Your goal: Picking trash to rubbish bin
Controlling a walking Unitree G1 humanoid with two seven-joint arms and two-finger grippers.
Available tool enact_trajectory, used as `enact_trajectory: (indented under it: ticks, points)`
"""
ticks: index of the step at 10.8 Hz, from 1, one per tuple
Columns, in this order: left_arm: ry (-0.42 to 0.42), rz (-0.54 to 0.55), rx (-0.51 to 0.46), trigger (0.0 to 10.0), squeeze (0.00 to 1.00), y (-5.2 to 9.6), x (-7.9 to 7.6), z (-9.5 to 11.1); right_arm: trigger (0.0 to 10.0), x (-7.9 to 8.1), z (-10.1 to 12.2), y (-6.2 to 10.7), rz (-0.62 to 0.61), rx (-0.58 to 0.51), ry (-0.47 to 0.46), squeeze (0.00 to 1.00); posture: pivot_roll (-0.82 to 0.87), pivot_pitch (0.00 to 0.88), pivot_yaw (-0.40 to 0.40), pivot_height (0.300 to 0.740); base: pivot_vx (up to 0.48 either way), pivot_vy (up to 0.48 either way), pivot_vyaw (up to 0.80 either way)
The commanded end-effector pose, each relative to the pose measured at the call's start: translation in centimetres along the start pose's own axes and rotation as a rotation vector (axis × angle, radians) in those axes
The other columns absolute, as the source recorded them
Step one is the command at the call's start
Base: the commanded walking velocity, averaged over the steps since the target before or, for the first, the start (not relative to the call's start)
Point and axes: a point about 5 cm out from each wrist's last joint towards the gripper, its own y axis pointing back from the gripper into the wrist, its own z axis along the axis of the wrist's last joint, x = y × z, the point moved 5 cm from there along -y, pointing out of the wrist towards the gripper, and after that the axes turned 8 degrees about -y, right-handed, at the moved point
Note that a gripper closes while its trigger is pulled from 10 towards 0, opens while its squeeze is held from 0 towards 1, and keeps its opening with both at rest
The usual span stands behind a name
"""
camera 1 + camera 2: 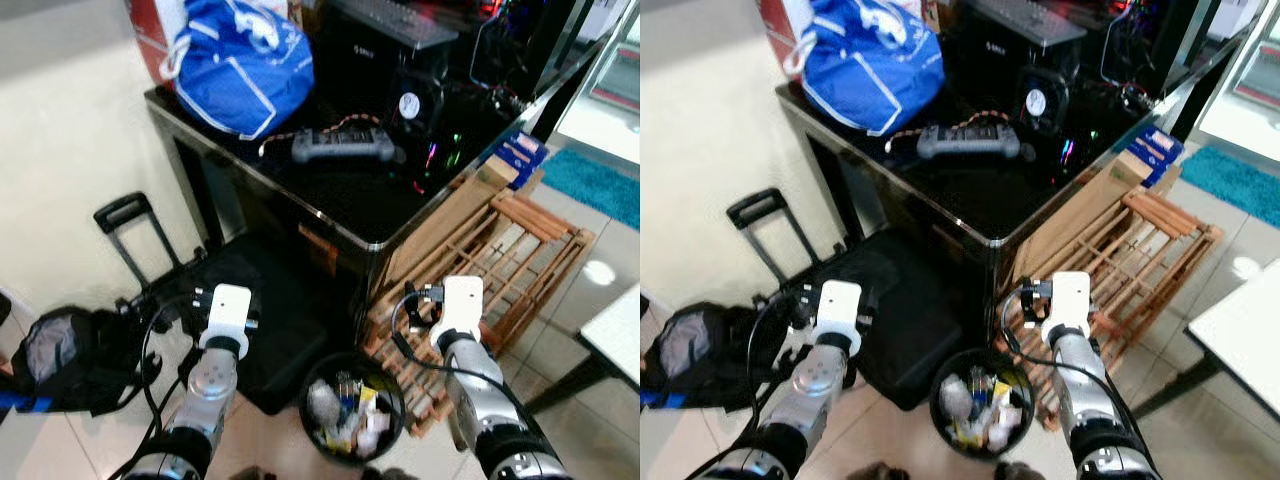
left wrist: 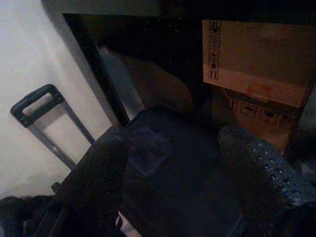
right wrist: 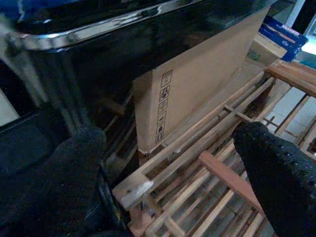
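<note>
Black rubbish bin (image 1: 352,408) holds trash (image 1: 342,406), labels unreadable

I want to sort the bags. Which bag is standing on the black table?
The blue bag with white trim; the black trolley bag and the small black bag lie on the floor.

Not much to read here; the flat brown cardboard box (image 3: 197,94) leaning under the glossy black table (image 3: 98,29) carries a column of small black handling pictograms down its near edge, too small to make out one by one; the same kind of printed marks sit in a column on the brown cardboard carton (image 2: 256,64) under that table in the left wrist view, with more blurred marks lower down; faint pale lettering shows on the black computer case (image 1: 370,50) on the tabletop, unreadable; the round white sticker (image 1: 408,105) on the black fan is illegible too.
</note>
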Motion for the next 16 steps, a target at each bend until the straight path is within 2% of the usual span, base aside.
enact_trajectory:
  ticks: [1,16]
  points:
    - [-0.002,0.005,0.019,10.0,0.0,0.31,-0.01,-0.67,10.0,0.2,-0.21,0.08,0.002,0.002,-0.005,0.0,-0.04,0.051,0.028,0.74,-0.247,0.0,0.0]
    - [-0.002,0.006,0.02,10.0,0.0,0.09,-0.11,-0.49,10.0,0.39,-0.23,-0.09,0.012,0.009,-0.003,0.0,-0.04,0.063,0.025,0.74,-0.248,0.0,0.0]
